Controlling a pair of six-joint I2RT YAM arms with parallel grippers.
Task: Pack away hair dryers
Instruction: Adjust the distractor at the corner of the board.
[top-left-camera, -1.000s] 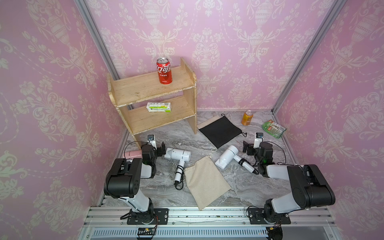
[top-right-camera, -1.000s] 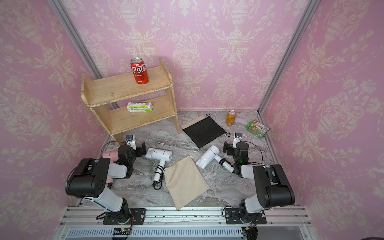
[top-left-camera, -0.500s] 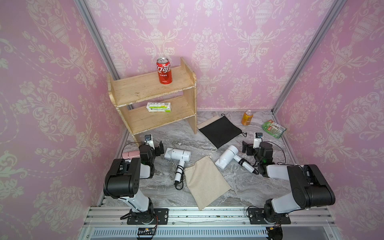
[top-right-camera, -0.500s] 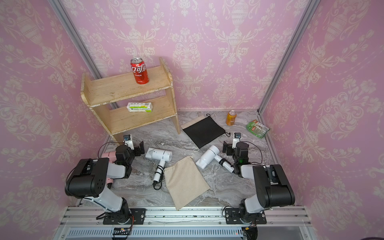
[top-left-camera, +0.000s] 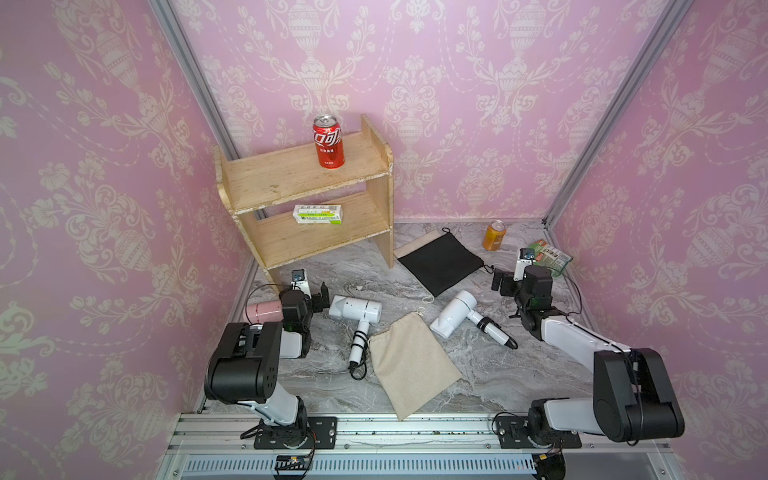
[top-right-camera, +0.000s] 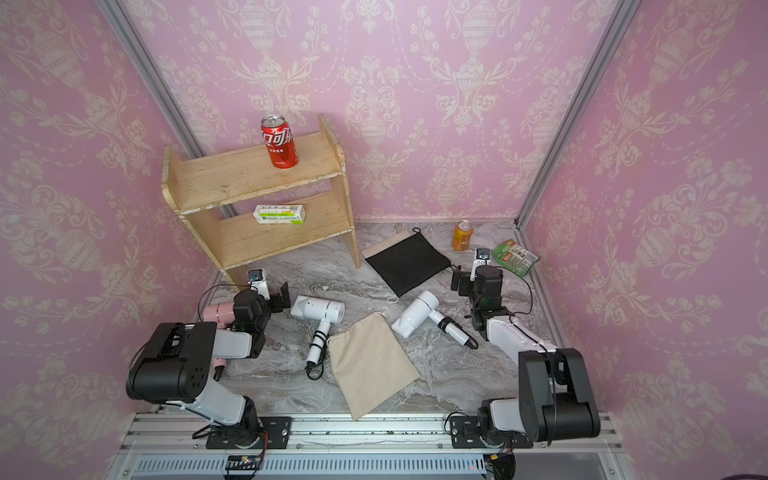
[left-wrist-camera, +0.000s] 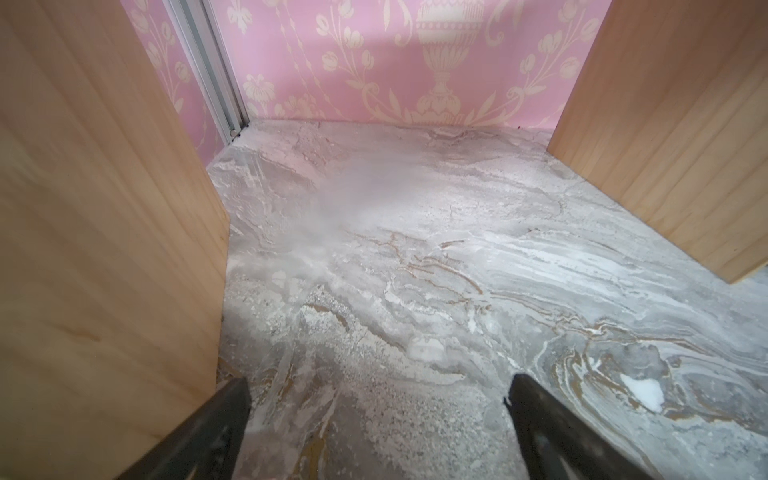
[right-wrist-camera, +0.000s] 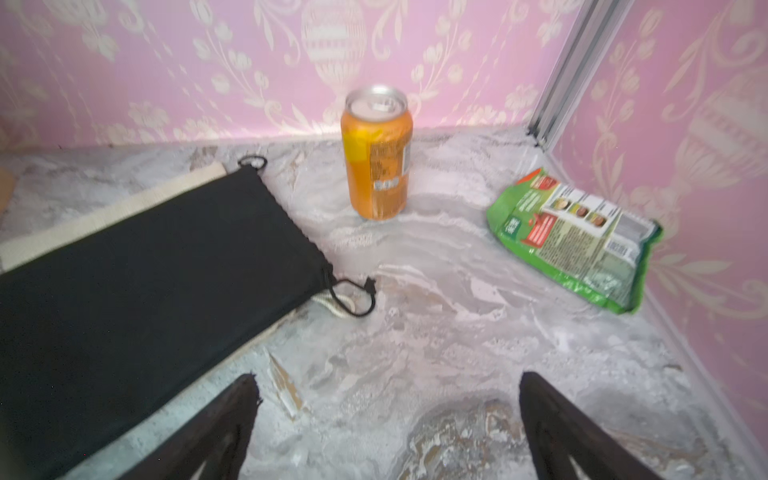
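The walls (top-left-camera: 457, 83) are papered in pink with a cream damask of urns and flowers. The table top (top-left-camera: 478, 374) is marbled grey, veined with white and tan. Pale wood grain is seen on the shelf (left-wrist-camera: 104, 208) ahead of the black left gripper (left-wrist-camera: 374, 386). It is flanked by a pale pink hair dryer (top-left-camera: 262, 311) and a white hair dryer (top-left-camera: 355, 308) with a black cord. Ahead of the black right gripper (right-wrist-camera: 388, 382), an orange can (right-wrist-camera: 376, 153), a green and red packet (right-wrist-camera: 577, 241) and a black pouch (right-wrist-camera: 137, 274) are seen.

Left arm (top-left-camera: 245, 365) at 8 o'clock and right arm (top-left-camera: 573, 338) at 4 o'clock reach low toward 12; jaws wide apart, empty.
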